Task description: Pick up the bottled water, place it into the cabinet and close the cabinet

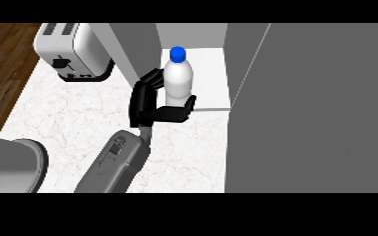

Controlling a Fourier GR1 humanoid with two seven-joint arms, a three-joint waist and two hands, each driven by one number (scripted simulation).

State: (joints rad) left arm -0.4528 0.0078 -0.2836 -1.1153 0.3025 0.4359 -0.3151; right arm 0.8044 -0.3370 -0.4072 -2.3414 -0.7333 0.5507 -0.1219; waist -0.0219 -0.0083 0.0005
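Grey and broad, a cabinet door (310, 110) fills the view's right side, standing open toward the camera. At the lower left edge sits a grey rounded object (18, 165) (what it is cannot be told). One forearm (118, 162) rises from the lower edge over the marble counter (66, 115); which arm it is cannot be told for sure, though it ends in a black hand (151, 105) whose fingers and thumb curl round the bottle (178, 77). That bottle stands upright, white with a blue cap (177, 54), its base at the front edge of the cabinet's white shelf (210, 75). A toaster (68, 50) stands at the counter's far left, well apart from the bottle.
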